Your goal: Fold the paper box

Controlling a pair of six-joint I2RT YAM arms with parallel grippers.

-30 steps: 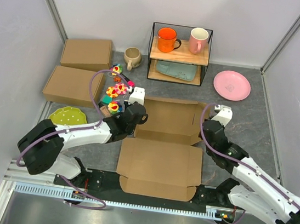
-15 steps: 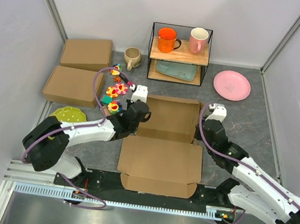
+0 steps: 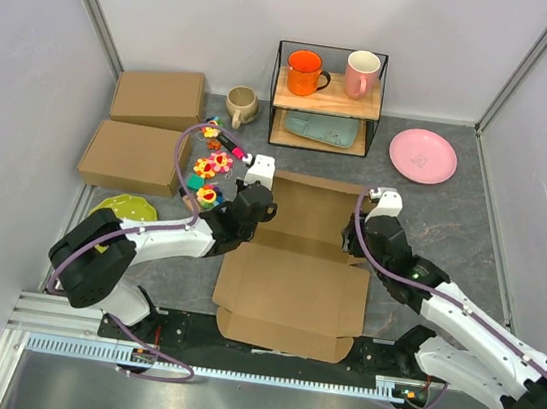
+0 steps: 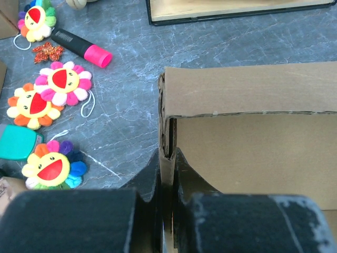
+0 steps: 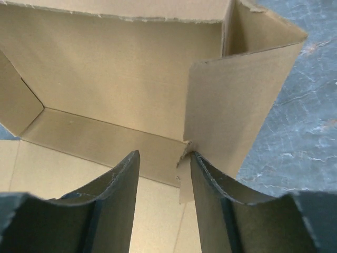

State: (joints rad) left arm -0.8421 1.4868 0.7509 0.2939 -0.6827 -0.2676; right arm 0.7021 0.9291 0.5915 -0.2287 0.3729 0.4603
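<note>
Lying open on the grey table point(image 3: 454, 213), the paper box point(image 3: 293, 288) sat in the middle between both arms. Its flat lid panel was nearest the bases, and the tray part with raised walls was just beyond. The lid panel looked slightly skewed, possibly lifted at the near edge; this was hard to tell from above.

The left gripper point(image 3: 257, 217) was at the tray's left wall. In the left wrist view the left gripper point(image 4: 167, 158) was clamped on that upright wall, with its fingers point(image 4: 145, 176) touching the cardboard on both sides. The box point(image 4: 253, 142) ran off to the right of that view.

The right gripper point(image 3: 355, 237) was at the tray's right wall. In the right wrist view the right gripper point(image 5: 163, 158) had its jaws parted and held nothing. One of its fingers point(image 5: 208, 176) was just beside the corner of the upright side flap point(image 5: 237, 105).

Left of the box lay plush flowers point(image 4: 52, 166), a pink marker point(image 4: 81, 47) and a green plate point(image 3: 123, 210). Further left were two flat cardboard boxes point(image 3: 134, 156).

At the far wall stood a beige mug point(image 3: 241, 105) and a wire rack point(image 3: 377, 97). The rack carried an orange mug point(image 3: 304, 70) and a pink mug point(image 3: 361, 73). A pink plate point(image 3: 422, 156) lay to the right of the rack.
</note>
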